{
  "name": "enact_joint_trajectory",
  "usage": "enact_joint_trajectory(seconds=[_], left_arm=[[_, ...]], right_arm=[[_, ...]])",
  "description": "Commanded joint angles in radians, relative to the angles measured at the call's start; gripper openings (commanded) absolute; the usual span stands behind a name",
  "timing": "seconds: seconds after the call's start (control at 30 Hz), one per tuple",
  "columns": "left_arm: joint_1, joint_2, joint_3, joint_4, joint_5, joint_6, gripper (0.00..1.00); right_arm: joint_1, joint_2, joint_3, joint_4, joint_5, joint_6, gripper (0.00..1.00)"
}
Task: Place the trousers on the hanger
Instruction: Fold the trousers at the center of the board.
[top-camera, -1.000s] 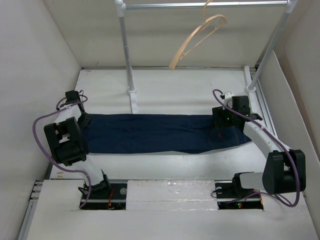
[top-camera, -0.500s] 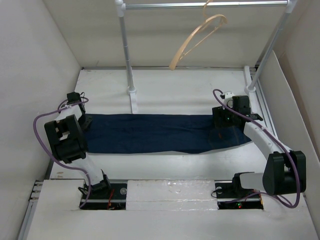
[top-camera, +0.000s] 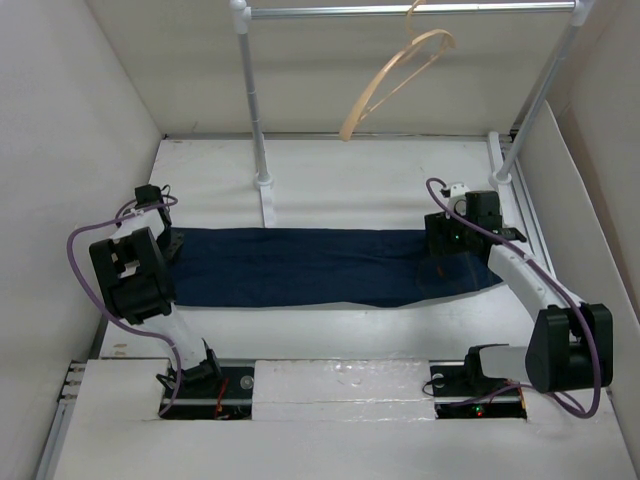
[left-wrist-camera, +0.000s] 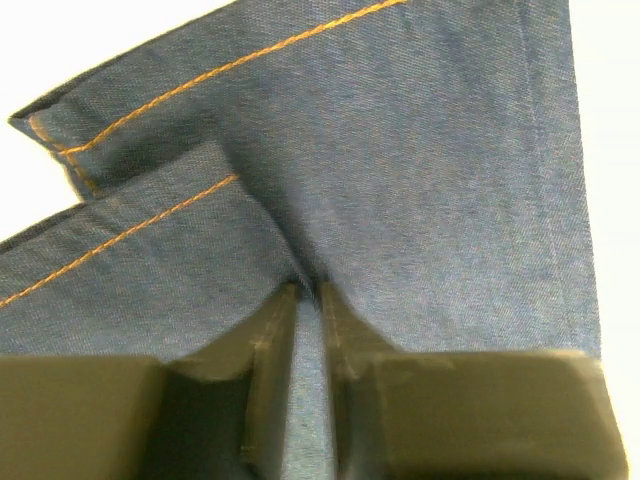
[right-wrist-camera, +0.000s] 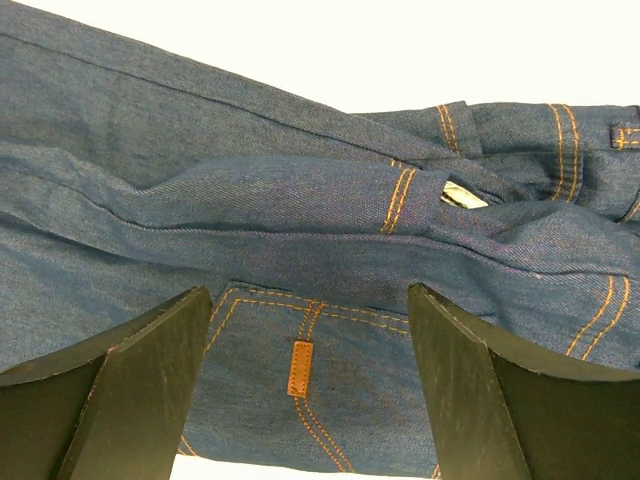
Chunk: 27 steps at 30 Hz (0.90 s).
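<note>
The dark blue trousers (top-camera: 310, 265) lie flat across the table, leg ends to the left and waist to the right. My left gripper (top-camera: 170, 242) is at the leg ends. In the left wrist view it (left-wrist-camera: 308, 290) is shut on a puckered fold of the trousers (left-wrist-camera: 400, 150) near the orange-stitched hems. My right gripper (top-camera: 446, 260) hangs over the waist end. In the right wrist view it (right-wrist-camera: 308, 295) stands open astride the denim (right-wrist-camera: 250, 190), above a small tan tab (right-wrist-camera: 296, 368). The pale hanger (top-camera: 395, 80) hangs tilted from the rail at the back.
A silver rail (top-camera: 400, 10) on two white posts (top-camera: 255, 100) (top-camera: 540, 95) spans the back of the table. White walls close in on the left, right and back. A raised white ledge (top-camera: 330, 385) runs along the near edge by the arm bases.
The left arm has shifted slightly along the leg ends and its jaws have closed in on the cloth. The right arm and the hanger have not moved.
</note>
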Motion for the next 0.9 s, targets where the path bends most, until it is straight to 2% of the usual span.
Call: enact_joint_trajectory(seconds=[0.0, 0.03, 0.3, 0.4, 0.43, 0.7, 0.87], left_arm=[[0.002, 0.049, -0.003, 0.001, -0.008, -0.003, 0.06], [0.002, 0.047, 0.002, -0.003, -0.008, -0.006, 0.0], [-0.018, -0.017, 0.003, -0.051, -0.037, -0.004, 0.0], [-0.018, -0.086, 0.002, -0.074, -0.033, 0.005, 0.0], [-0.018, -0.155, 0.011, -0.085, -0.018, 0.017, 0.0], [-0.018, -0.332, 0.052, -0.125, 0.021, 0.022, 0.0], [-0.018, -0.28, 0.127, -0.134, 0.025, 0.025, 0.0]], right_arm=[[-0.004, -0.038, 0.029, 0.019, -0.017, -0.009, 0.84], [-0.004, -0.041, 0.028, 0.02, -0.017, -0.01, 0.84], [-0.004, -0.037, 0.026, 0.025, -0.018, -0.01, 0.85], [-0.004, -0.041, 0.017, 0.028, -0.021, -0.01, 0.85], [-0.004, -0.044, 0.014, 0.027, -0.026, -0.009, 0.85], [-0.004, -0.057, 0.018, 0.011, -0.02, -0.009, 0.85], [-0.022, -0.046, 0.044, -0.001, -0.017, -0.002, 0.85]])
